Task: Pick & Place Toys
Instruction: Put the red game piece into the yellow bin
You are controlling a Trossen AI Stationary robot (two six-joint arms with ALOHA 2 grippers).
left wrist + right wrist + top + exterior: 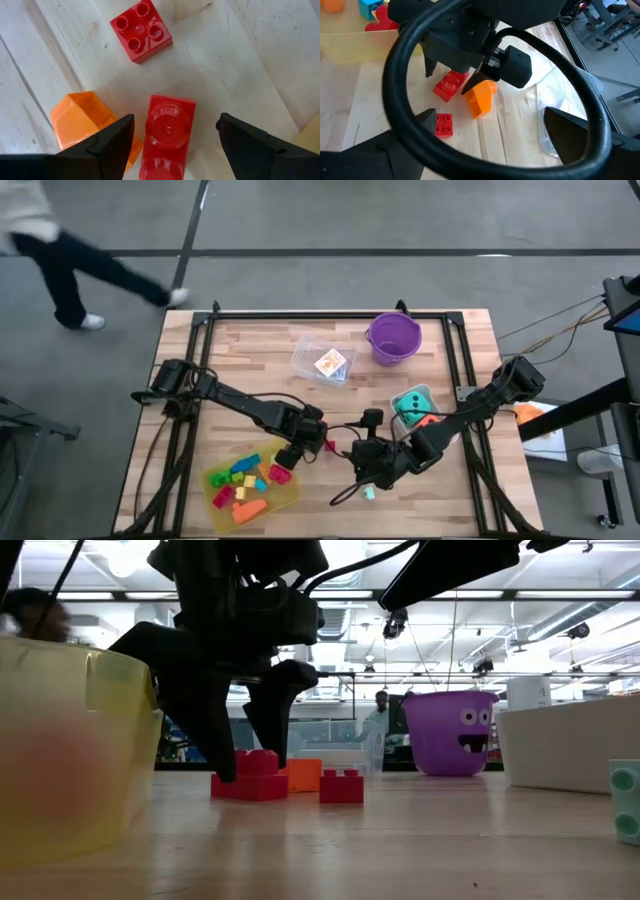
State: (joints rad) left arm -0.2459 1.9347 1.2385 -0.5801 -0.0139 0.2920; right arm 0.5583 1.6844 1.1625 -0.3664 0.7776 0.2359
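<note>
My left gripper (176, 122) is open, pointing down, its two fingers standing on either side of a long red brick (167, 135) that lies flat on the table. The fingers reach nearly to the table in the low view (250, 768). An orange wedge piece (80, 122) lies right beside one finger, and a small square red brick (141, 30) lies a little farther off. My right gripper (378, 465) is open and empty just to the right of them, well above the table, and looks toward the left gripper (465, 45).
A deep yellow bin (290, 498) with several coloured bricks lies at the near left. A clear tub (305, 360) with a card pack and a purple bucket (393, 337) stand at the far side. Teal (410, 402) and orange (428, 420) dice sit at right. A person (60, 270) walks beyond the table.
</note>
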